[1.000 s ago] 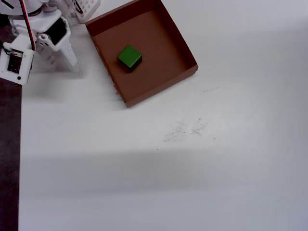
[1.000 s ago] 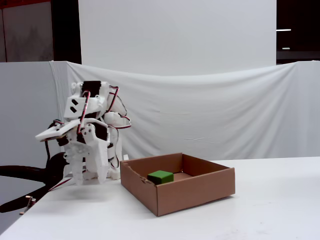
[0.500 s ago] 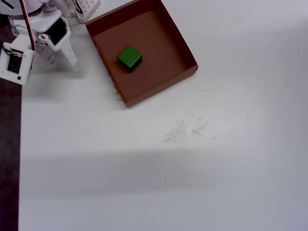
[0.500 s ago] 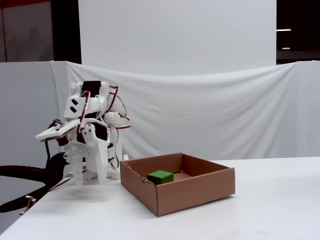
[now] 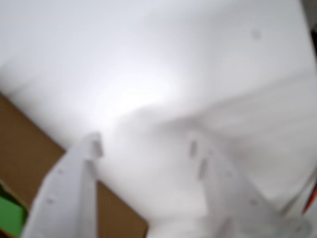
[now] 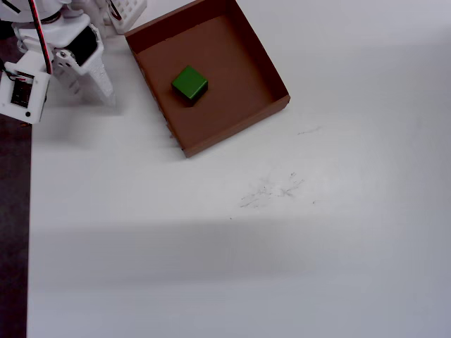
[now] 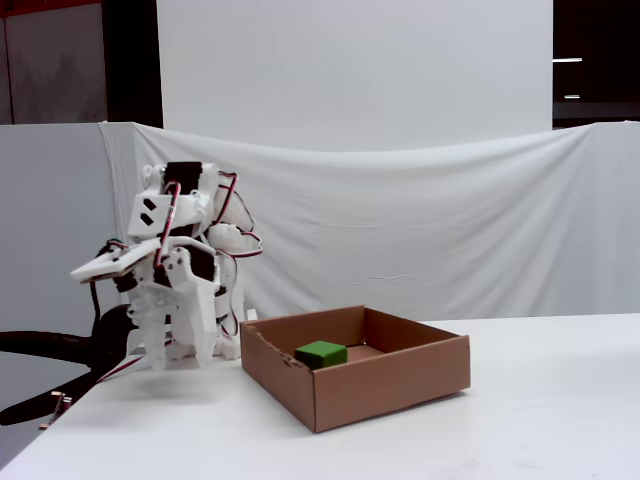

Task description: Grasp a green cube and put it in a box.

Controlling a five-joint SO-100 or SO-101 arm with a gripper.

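Observation:
The green cube lies on the floor of the brown cardboard box, apart from its walls. The fixed view shows the cube inside the box. My gripper is folded back at the arm's base, left of the box in the overhead view, and points down at the table. In the blurred wrist view its white fingers stand well apart with nothing between them. A corner of the box and a bit of green cube show at the lower left.
A white gridded object stands behind the box's far-left corner by the arm's base. The table's left edge runs close to the arm. A white cloth backdrop hangs behind the table.

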